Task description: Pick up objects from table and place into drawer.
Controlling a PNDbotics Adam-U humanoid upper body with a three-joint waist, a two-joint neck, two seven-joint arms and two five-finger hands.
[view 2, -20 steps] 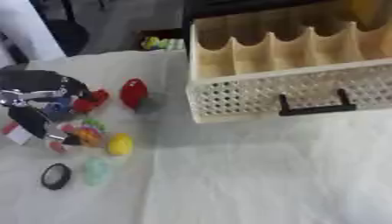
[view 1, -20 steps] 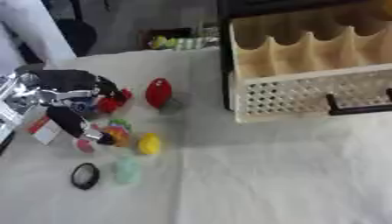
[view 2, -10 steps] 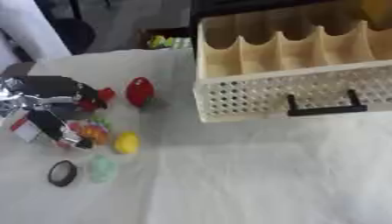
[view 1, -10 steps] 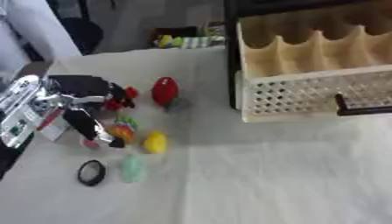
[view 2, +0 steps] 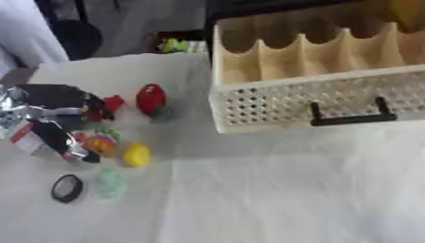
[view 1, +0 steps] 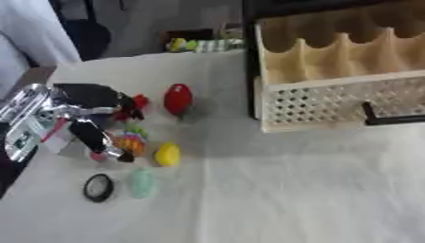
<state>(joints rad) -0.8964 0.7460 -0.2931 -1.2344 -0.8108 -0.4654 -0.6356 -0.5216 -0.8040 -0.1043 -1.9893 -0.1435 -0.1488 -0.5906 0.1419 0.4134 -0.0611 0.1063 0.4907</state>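
Covered in pale cloth, a table [view 1: 274,190], its wide near-right part bare of things. Far right, standing on it, a wooden drawer [view 2: 315,71] split by wavy dividers into open compartments, with a perforated front wall and a black handle [view 2: 348,116]; nothing to be seen inside the compartments. Shifted a little rightward in both views against the picture of a second ago, table and drawer together, so a turn of the head rather than a move of the things. At the left edge, the left hand [view 1: 83,111], black with silver joints, come a little to the right and lower in the view since then, fingers [view 1: 96,137] pointing down toward the right, curled partly; whether closed around anything, cannot tell. Right hand nowhere visible.

Just right of the hand, a red egg-shaped object [view 1: 177,98], apart from the fingers, with a clear strip of cloth between it and the drawer's left wall. Touching or almost touching the hand's far-right side, a small red piece [view 1: 139,101]. Under the fingertips, a multicoloured orange-and-green thing [view 1: 130,141], too blurred to name. Beside that, on the near right, a yellow rounded object [view 1: 168,154]. Nearer still, a pale green soft shape [view 1: 142,182] and, to its left, a black ring [view 1: 98,187], both well apart from the hand. At the hand's left, a white-and-red box [view 2: 29,140], half hidden by the arm.
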